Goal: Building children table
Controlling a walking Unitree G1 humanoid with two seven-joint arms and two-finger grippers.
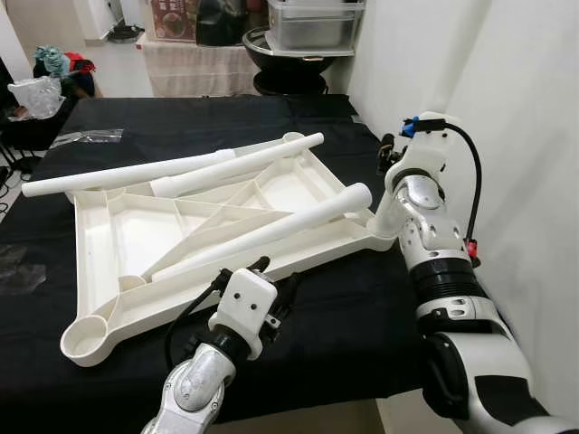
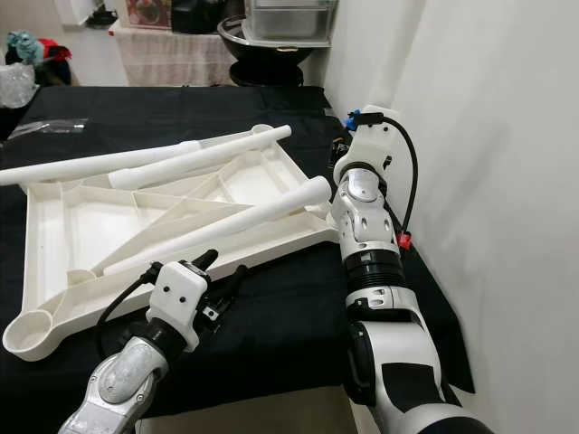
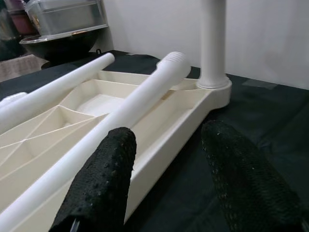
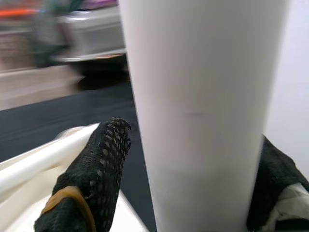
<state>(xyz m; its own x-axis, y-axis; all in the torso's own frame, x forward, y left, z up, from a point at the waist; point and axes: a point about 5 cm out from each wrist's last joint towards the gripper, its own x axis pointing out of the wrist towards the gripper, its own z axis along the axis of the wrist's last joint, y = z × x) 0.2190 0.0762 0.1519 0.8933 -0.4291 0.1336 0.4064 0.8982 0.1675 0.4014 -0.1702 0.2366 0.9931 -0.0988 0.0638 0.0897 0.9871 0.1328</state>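
A white plastic tabletop (image 1: pixel 136 231) lies upside down on the black-covered table (image 1: pixel 362 316). Three white legs lie loose across it: one diagonal (image 1: pixel 271 231), one behind it (image 1: pixel 235 167), and a long one (image 1: pixel 118 176) at the far left. A further leg (image 3: pixel 212 43) stands upright in the tabletop's right corner socket (image 3: pixel 215 87). My right gripper (image 4: pixel 193 145) is open around this upright leg (image 4: pixel 203 96), one finger on each side. My left gripper (image 1: pixel 276 276) is open at the tabletop's near edge, with nothing between its fingers (image 3: pixel 111 169).
A white wall (image 1: pixel 507 90) runs close along the table's right side. A clear plastic tub over a black bowl (image 1: pixel 308 36) stands beyond the far end. A clear plastic bag (image 1: pixel 36 95) sits off the table's far left corner.
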